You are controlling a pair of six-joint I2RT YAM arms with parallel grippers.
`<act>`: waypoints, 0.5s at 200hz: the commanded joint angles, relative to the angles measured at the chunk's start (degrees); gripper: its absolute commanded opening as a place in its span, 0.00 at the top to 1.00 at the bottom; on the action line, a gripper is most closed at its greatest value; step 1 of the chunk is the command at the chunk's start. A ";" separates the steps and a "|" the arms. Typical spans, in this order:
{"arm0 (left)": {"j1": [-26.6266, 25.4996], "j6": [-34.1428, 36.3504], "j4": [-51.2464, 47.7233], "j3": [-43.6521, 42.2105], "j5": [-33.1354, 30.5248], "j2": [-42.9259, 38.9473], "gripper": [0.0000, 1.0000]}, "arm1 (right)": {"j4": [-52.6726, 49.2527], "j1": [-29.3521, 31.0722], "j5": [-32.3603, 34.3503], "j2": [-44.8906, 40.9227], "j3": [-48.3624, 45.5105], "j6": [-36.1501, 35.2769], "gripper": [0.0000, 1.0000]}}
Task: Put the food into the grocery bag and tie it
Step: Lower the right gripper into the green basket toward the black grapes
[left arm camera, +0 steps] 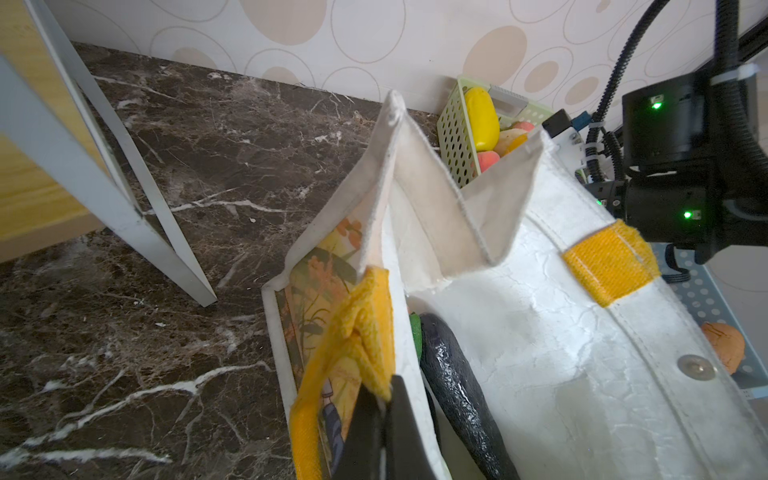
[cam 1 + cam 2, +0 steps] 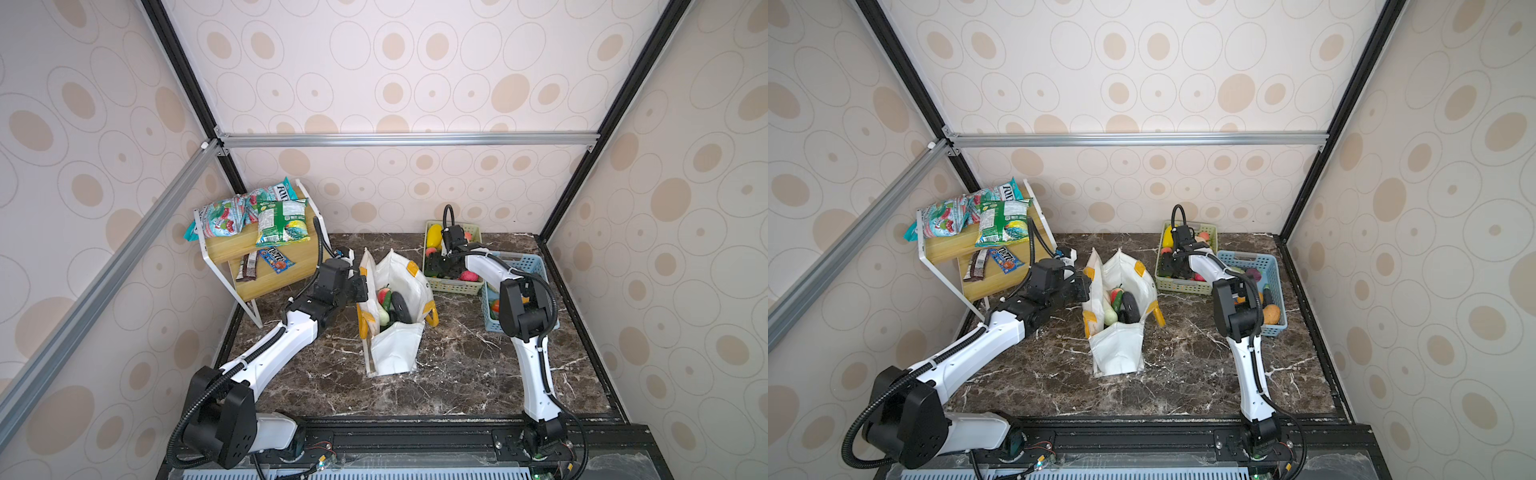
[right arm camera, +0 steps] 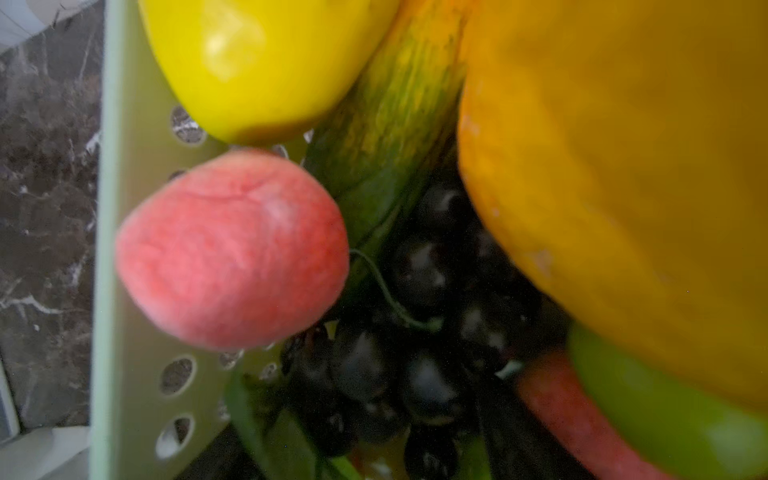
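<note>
Marble table carries the white bag at its middle in both top views, mouth open upward. Inside lie an eggplant, a cucumber and other food. The left gripper sits at the bag's left rim. The right gripper is down in the green basket, which stands behind the bag to the right and holds more food. A blue basket stands just beside it, also with food in it. From above I cannot tell how the right jaws stand. A shelf with snack packets is at the left rear.

Left wrist view: the left gripper is pressed together on the bag's yellow handle, pinching the strap at the rim. The eggplant lies inside against the bag's white wall. Beyond the rim the green basket holds a yellow fruit.

Right wrist view: the right claw's jaws show at the bottom edge, spread apart. Close and blurred are a peach, dark grapes, the yellow fruit and an orange pepper. All 4 lie inside the green basket's wall.
</note>
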 commanded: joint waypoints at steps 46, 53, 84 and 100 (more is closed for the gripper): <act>0.42 0.04 -0.30 -0.50 -0.03 -1.59 1.00 | -3.26 0.53 -1.55 4.74 1.56 0.83 0.19; 0.41 -0.01 -0.25 -0.53 -0.08 -1.57 1.00 | -3.35 0.52 -2.34 5.16 1.83 0.86 0.20; 0.39 0.21 -0.32 -0.65 -0.13 -1.92 1.00 | -1.95 0.51 -3.36 5.01 0.48 1.60 0.28; 0.42 0.35 -0.41 -0.62 -0.20 -2.06 1.00 | -1.91 0.47 -3.25 4.58 0.22 1.91 0.37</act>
